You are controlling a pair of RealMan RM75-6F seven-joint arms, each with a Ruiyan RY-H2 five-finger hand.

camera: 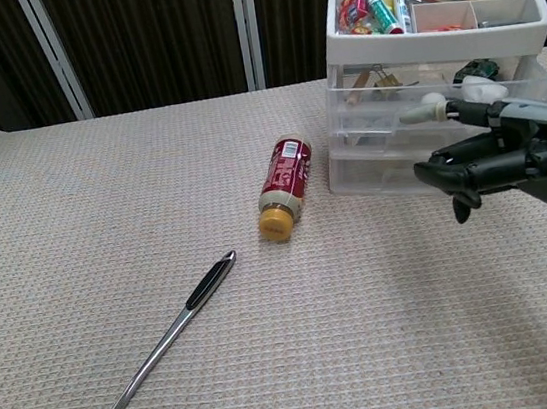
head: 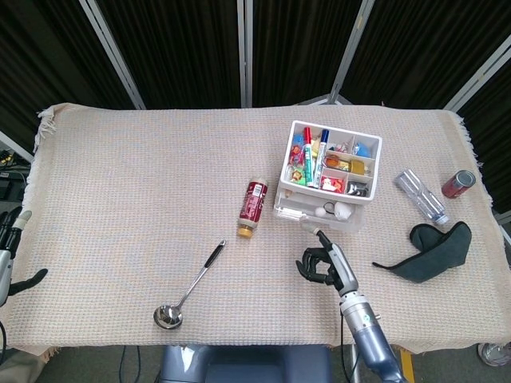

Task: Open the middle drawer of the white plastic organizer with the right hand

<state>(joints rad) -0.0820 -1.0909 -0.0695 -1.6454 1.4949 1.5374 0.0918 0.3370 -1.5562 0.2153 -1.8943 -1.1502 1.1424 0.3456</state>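
The white plastic organizer stands at the right back of the table, its top tray full of markers and small items. Its middle drawer is slid partway out toward me, with small objects showing inside. My right hand is just in front of it, most fingers curled in. One finger stretches forward to the drawer's front handle and hooks it. My left hand shows at the far left edge of the head view, off the table, fingers apart and holding nothing.
A red bottle with a yellow cap lies left of the organizer. A steel ladle lies near the front edge. Right of the organizer are a clear plastic bottle, a red can and a dark cloth.
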